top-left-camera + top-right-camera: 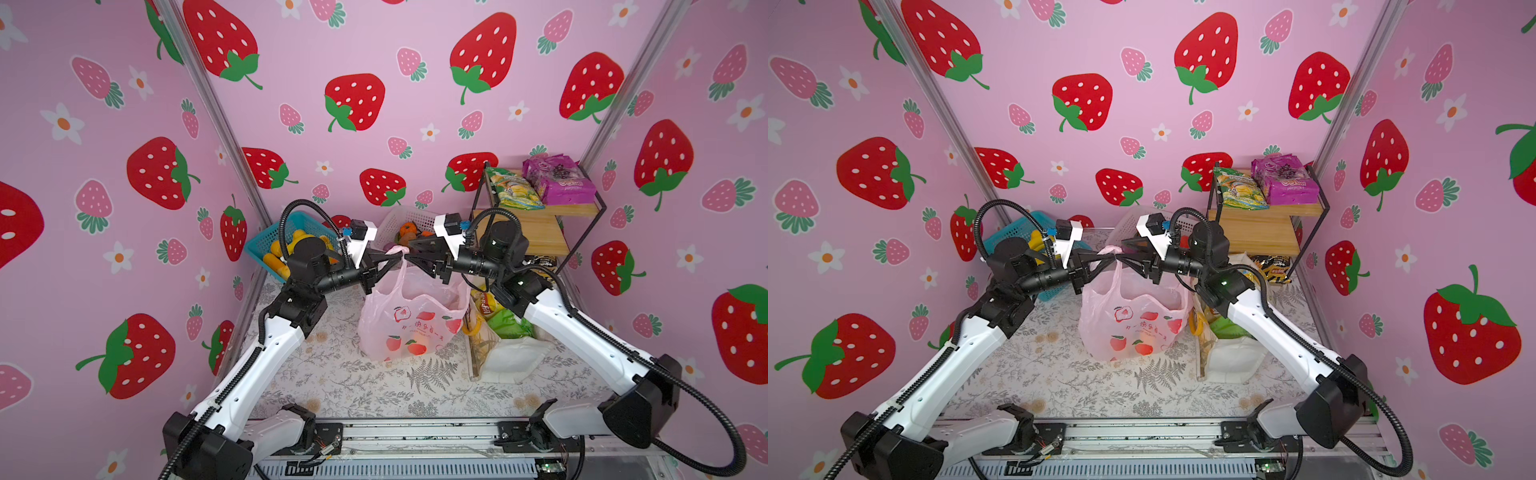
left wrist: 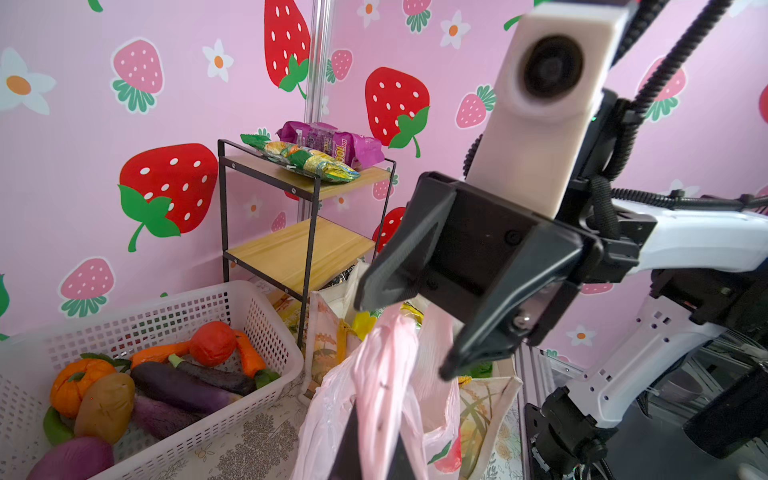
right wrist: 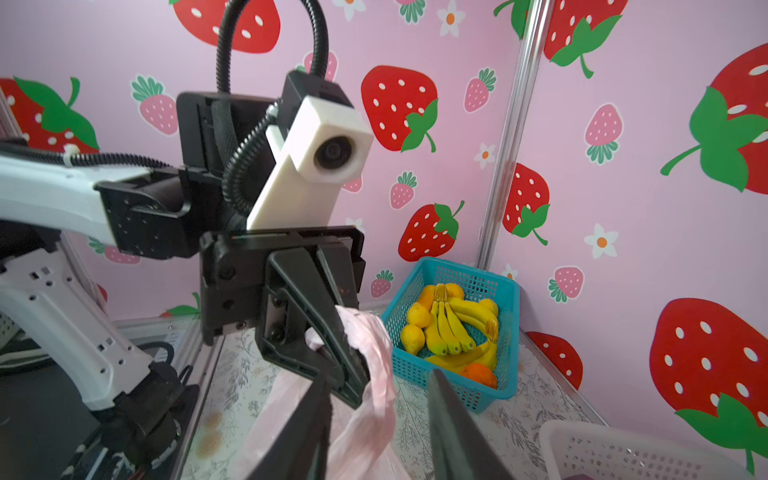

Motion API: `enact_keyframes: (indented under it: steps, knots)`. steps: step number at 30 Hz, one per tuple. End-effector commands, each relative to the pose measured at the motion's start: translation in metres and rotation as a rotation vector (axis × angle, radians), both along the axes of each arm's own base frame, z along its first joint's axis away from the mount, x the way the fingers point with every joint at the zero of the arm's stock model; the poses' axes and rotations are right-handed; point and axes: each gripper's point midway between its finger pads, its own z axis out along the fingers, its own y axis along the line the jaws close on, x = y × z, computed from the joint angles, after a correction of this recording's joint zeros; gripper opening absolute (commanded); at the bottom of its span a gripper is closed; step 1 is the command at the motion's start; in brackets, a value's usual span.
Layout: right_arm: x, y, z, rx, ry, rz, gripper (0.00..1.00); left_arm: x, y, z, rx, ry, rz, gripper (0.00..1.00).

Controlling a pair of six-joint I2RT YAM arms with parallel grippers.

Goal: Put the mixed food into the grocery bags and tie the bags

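The translucent pink grocery bag (image 1: 411,320) with red fruit prints hangs at the table's middle in both top views, lifted by its gathered handles (image 2: 386,361). My left gripper (image 2: 376,419) is shut on those handles. My right gripper (image 3: 378,378) faces it from the right, open, with the pink handle strip between its fingers (image 3: 309,419). The two grippers' tips almost meet at the handle knot (image 1: 1113,250). Beside the pink bag on the right lies the white tote (image 1: 511,357), holding a yellow crisp packet (image 1: 484,305) and a bright green snack packet (image 1: 509,322).
A blue basket (image 3: 509,316) of bananas and lemons stands at the back left. A white basket (image 2: 266,316) of toy vegetables stands at the back middle. At the back right a wooden shelf (image 1: 536,237) carries a purple packet (image 1: 561,178) and a green-yellow one.
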Motion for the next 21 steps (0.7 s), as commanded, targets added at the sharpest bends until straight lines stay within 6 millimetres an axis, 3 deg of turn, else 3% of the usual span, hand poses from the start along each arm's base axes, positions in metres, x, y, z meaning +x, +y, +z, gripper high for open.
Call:
enact_keyframes:
  steps: [1,5,10,13,16,21]
  knots:
    - [-0.014,0.005,0.018,0.03,-0.036,0.073,0.28,-0.005,0.002,0.02,-0.009,-0.058,-0.012,0.07]
    - [-0.011,0.007,0.018,0.04,-0.007,0.056,0.06,-0.002,0.004,0.016,0.001,-0.052,0.013,0.11]
    - [0.007,-0.002,0.02,0.088,0.174,-0.079,0.0,0.02,0.033,0.005,0.003,0.03,0.308,0.45]
    - [0.012,-0.006,0.013,0.107,0.301,-0.148,0.0,0.001,0.041,-0.001,0.009,-0.044,0.418,0.59]
    - [0.004,-0.002,0.01,0.108,0.372,-0.158,0.0,-0.019,0.047,-0.009,0.068,-0.125,0.509,0.7]
    - [-0.012,0.009,0.011,0.081,0.413,-0.152,0.0,-0.032,0.045,-0.027,0.182,-0.19,0.543,0.84]
